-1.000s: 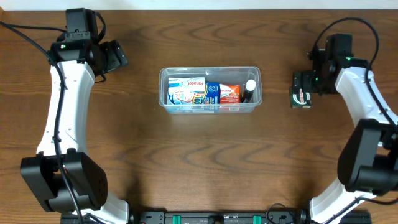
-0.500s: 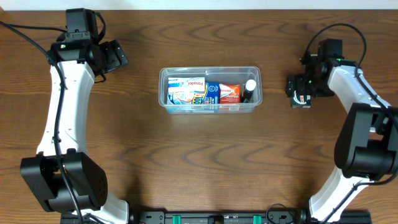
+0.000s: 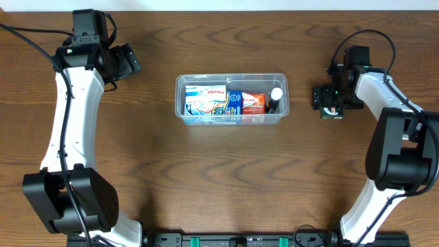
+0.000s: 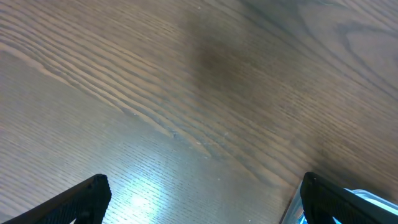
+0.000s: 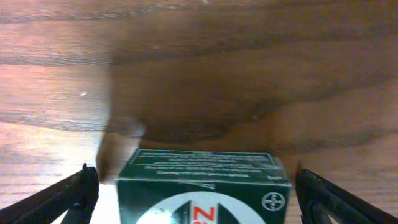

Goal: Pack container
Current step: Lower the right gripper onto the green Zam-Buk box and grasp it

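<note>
Looking from above, where it is: the container (image 3: 231, 75) sits in the middle of the table (image 3: 219, 178), between your two arms.
Above, done: inside it lie a white-and-blue box (image 3: 206, 101), a blue box (image 3: 234, 102), an orange box (image 3: 253, 103) and a little bottle (image 3: 276, 96) with a white cap, all side by side.
Above, left to do: a green box (image 3: 333, 111) is out on the wood, near the container's right end. You likely need to put it in next.
Above, pincers: your left pincer (image 3: 136, 64) is spread wide over bare wood, off to the left, holding nothing. Your right pincer (image 3: 328, 103) is at the green box.
Above, hard to see: the right pincer covers much of the green box. Most words on the packed boxes are too small to read.
Left wrist, what shows: bare wood, with the fingers (image 4: 81, 199) far apart and nothing between them.
Left wrist, cut off: only a corner of the container peeks in at the bottom right.
Right wrist, what shows: the green box lies between the wide-spread fingers (image 5: 68, 196). It is not pinched yet.
Right wrist, hard to see: the box's lower part is cut off and its name cannot be read. You cannot tell if the fingers are down beside the box or above it.
</note>
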